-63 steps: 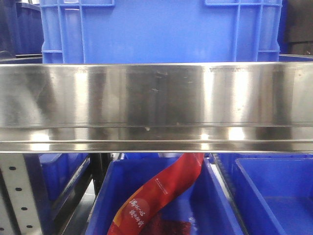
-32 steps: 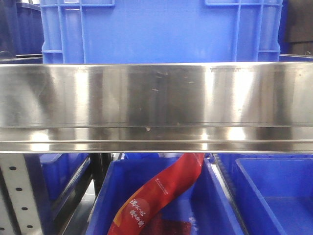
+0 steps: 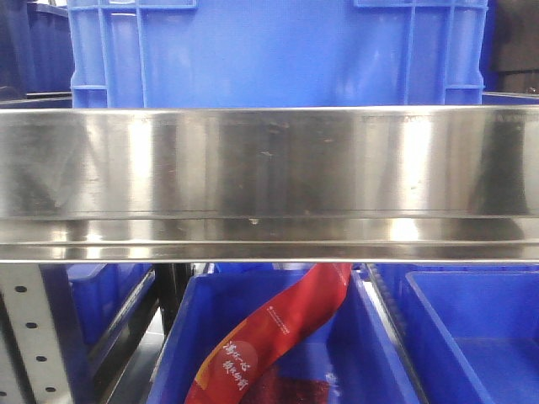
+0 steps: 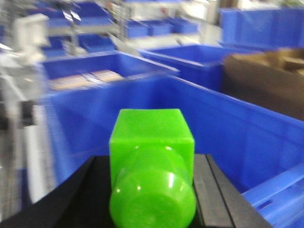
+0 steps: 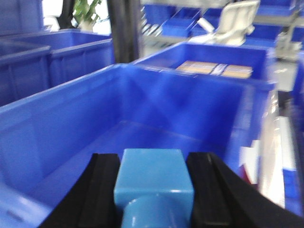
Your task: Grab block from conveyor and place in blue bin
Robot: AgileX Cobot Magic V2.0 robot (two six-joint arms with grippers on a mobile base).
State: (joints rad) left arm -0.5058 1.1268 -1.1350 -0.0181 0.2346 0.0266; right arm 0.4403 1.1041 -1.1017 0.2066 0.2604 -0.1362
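Left wrist-mounted view: my left claw was pinching a green block between its black fingers, at 6 o'clock in the frame. Beyond the block, from 9 to 3 o'clock, ran the wall of a blue bin. A brown carton sat blurred at 2 o'clock. In the right wrist view my right claw was clamped on a light-blue block, also at 6 o'clock, with an open blue tub spreading toward 12. In the front view a steel band crossed the middle, with a blue crate at 12 o'clock and a red packet at 6.
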